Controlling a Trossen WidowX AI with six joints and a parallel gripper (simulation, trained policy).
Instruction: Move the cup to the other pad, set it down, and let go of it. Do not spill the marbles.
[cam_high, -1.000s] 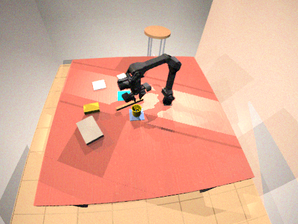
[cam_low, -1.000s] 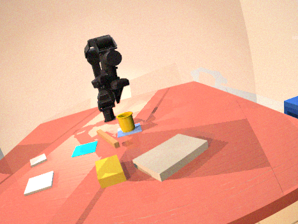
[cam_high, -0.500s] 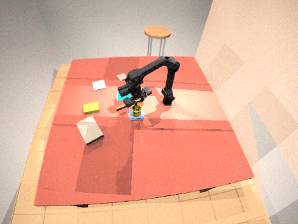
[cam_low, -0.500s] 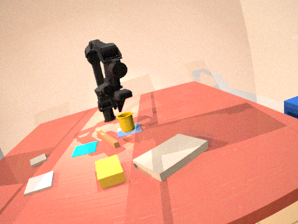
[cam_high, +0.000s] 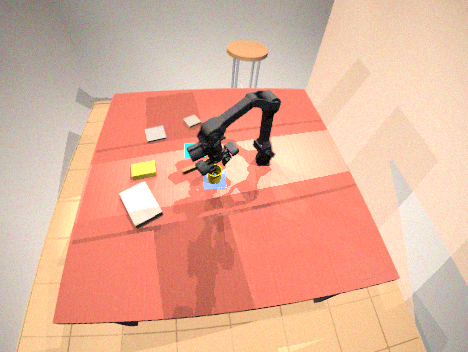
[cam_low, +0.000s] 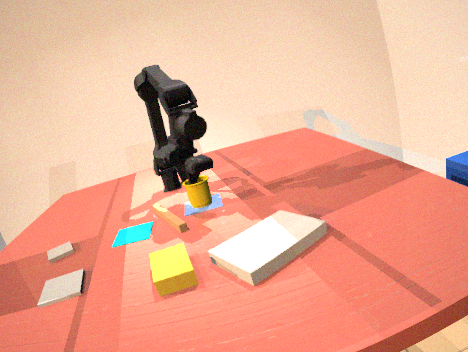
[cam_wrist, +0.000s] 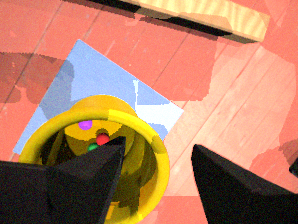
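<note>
Red table: a yellow cup (cam_high: 215, 175) (cam_low: 198, 193) (cam_wrist: 162, 172) of marbles stands upright on a blue pad (cam_high: 215, 185) (cam_low: 212, 202) (cam_wrist: 92, 75); partly open, the black gripper (cam_high: 216, 164) (cam_low: 192, 179) (cam_wrist: 159, 147) straddles its rim, gripping nothing.

Your gripper (cam_high: 218, 164) (cam_low: 192, 181) (cam_wrist: 159, 147): lowered since one second ago, from above and beside the cup to its rim; one finger now overlaps the mouth in your wrist view, the other shows outside the rim.
Your arm (cam_high: 235, 114) (cam_low: 167, 107): reached down and across toward the cup (cam_high: 215, 175) (cam_low: 198, 193) (cam_wrist: 161, 165) over the same span.
Your lighting: shifted; the large book-like block (cam_high: 141, 204) (cam_low: 267, 246), dull across its top one second ago, now shows a bright white patch; shadow bands on the red table (cam_high: 300, 240) (cam_low: 350, 225) lie differently.
</note>
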